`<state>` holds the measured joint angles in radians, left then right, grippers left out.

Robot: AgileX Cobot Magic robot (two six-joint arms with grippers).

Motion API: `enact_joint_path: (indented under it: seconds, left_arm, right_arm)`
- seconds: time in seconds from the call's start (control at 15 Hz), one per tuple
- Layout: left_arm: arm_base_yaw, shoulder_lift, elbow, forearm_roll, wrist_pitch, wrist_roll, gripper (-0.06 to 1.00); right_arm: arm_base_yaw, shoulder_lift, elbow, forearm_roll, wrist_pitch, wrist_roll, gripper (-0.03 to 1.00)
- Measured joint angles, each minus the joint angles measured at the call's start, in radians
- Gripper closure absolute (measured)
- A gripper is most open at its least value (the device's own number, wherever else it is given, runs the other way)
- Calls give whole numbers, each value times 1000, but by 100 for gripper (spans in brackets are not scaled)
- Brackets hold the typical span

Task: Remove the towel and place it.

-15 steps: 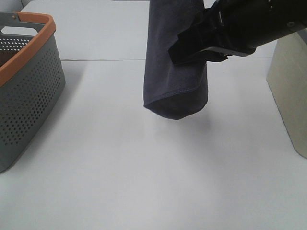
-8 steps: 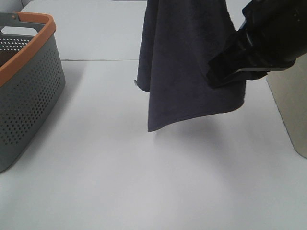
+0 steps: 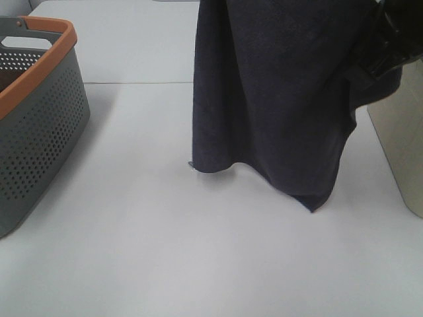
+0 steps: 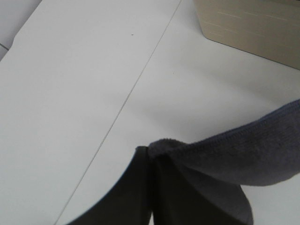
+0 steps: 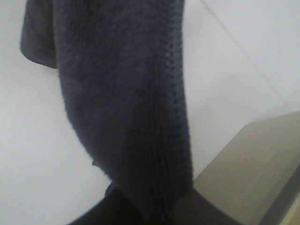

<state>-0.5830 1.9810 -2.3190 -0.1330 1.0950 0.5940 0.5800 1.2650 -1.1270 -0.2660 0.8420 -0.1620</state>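
The dark charcoal-grey towel (image 3: 284,99) hangs spread out like a sheet above the middle-right of the white table (image 3: 132,251). Its lower hem is close to the table, with one corner lowest at the right. In the left wrist view my left gripper (image 4: 149,157) is shut on a hemmed edge of the towel (image 4: 234,154). In the right wrist view my right gripper (image 5: 140,206) is shut on the towel (image 5: 122,93), which covers most of that view. Only part of the right arm (image 3: 393,39) shows in the high view. The left gripper is out of that frame.
A grey perforated basket with an orange rim (image 3: 39,112) stands at the table's left edge. A beige box (image 3: 400,125) stands at the right edge, close to the towel; it also shows in the left wrist view (image 4: 253,23) and the right wrist view (image 5: 248,164).
The towel has opened from a narrow folded bundle into a wide hanging sheet. My right arm has moved right and up, pulling its edge sideways. The lower hem hangs lower.
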Motion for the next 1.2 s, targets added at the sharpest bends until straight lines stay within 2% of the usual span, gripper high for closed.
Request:
enact_joint_path:
  seconds: [0.13, 0.27, 0.53, 0.6, 0.8, 0.87, 0.93, 1.07, 1.2]
  left_arm:
    - [0, 26, 0, 53, -64, -97, 94]
    - [0, 58, 0, 133, -170, -157, 94]
    - [3, 143, 0, 393, -415, -291, 94]
    - [7, 153, 0, 419, -443, -313, 94]
    - [70, 220, 0, 571, -620, -506, 94]
    - [99, 239, 0, 613, -658, -563, 94]
    - [150, 285, 0, 679, -728, -662, 94]
    - [183, 335, 0, 700, -790, -712, 94]
    - [192, 375, 0, 709, -801, -725, 94]
  right_arm:
    - [0, 34, -5, -108, -103, 15, 97]
    - [0, 99, -27, -226, -181, 28, 97]
    - [-16, 286, -177, -504, -295, 148, 97]
    - [-28, 313, -198, -526, -313, 162, 97]
    - [-125, 437, -339, -558, -454, 176, 97]
    - [-162, 479, -371, -561, -537, 176, 97]
    - [-213, 557, -416, -561, -710, 178, 97]
    - [-255, 641, -430, -561, -878, 181, 97]
    - [-301, 720, -435, -561, -1037, 181, 97]
